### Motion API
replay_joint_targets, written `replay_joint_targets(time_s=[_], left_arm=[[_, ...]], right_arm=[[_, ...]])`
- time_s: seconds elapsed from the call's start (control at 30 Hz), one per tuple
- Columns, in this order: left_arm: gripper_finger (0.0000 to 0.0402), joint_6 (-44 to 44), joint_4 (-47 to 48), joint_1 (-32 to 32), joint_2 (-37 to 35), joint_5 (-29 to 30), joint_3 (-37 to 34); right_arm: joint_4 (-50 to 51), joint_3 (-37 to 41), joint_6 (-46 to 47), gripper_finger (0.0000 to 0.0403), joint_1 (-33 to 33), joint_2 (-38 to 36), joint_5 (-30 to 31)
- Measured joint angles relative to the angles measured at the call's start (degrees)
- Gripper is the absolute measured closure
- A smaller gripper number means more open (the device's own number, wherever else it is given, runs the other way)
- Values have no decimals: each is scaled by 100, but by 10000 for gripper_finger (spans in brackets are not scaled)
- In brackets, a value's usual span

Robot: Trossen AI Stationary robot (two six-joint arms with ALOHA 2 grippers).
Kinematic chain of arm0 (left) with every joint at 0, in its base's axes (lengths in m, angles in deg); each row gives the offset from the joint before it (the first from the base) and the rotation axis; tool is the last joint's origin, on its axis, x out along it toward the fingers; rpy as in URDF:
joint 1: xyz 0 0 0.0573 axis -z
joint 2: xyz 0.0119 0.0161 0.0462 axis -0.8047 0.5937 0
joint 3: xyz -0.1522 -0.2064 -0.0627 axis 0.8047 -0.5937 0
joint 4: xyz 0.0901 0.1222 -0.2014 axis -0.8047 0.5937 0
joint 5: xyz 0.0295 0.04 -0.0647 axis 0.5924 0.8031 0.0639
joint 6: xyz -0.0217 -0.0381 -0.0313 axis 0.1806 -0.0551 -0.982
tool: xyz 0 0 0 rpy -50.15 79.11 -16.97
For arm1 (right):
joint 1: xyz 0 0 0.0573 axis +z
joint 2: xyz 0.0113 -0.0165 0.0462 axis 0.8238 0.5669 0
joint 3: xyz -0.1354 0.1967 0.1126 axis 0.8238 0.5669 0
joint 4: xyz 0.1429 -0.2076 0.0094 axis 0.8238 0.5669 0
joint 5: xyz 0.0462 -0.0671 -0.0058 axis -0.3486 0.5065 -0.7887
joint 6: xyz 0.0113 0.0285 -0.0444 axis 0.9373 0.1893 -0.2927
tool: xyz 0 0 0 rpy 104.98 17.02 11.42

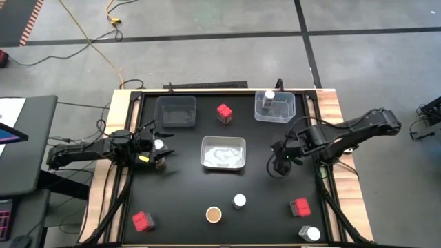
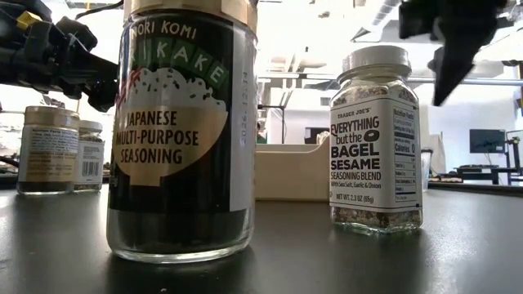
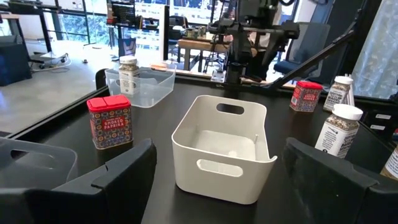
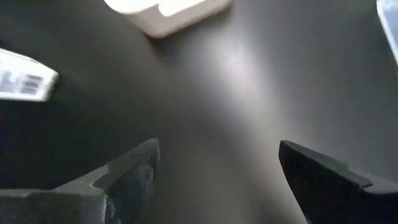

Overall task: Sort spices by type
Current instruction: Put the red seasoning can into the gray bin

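"Japanese Multi-Purpose Seasoning" jar (image 2: 184, 131) foremost

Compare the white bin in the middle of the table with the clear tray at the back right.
The white bin is opaque; the clear tray is see-through. The white bin looks empty, while the clear tray holds one upright spice jar. The white bin has handle cutouts in its walls; none show on the clear tray. Both are open-topped, roughly rectangular and upright on the black table.

Robotics lab or workshop: concrete floor (image 1: 207, 27) with trailing cables (image 1: 96, 41), desks (image 3: 205, 46), monitors (image 2: 486, 140), office chairs (image 3: 292, 65).
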Motion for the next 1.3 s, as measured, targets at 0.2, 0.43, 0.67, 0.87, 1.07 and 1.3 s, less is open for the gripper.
replay_joint_targets(time_s=[0.2, 0.43, 0.67, 0.87, 1.07, 1.3], left_arm=[[68, 3, 0, 2, -1, 2, 1], [68, 1574, -78, 0, -1, 122, -2], [68, 3167, -90, 0, 0, 133, -2], [68, 2230, -94, 0, -1, 107, -2], [68, 1014, -103, 0, 0, 103, -2], [68, -43, -323, 0, -1, 119, -13]], right_arm=[[231, 91, 868, 44, 174, -69, 0], [189, 100, 956, 44, 197, 28, 0], [-34, 100, 953, 44, 172, 189, -2], [-373, 99, 954, 44, 157, 268, -2], [-653, 98, 955, 44, 153, 339, -2], [-769, 98, 957, 44, 120, 520, -2]])
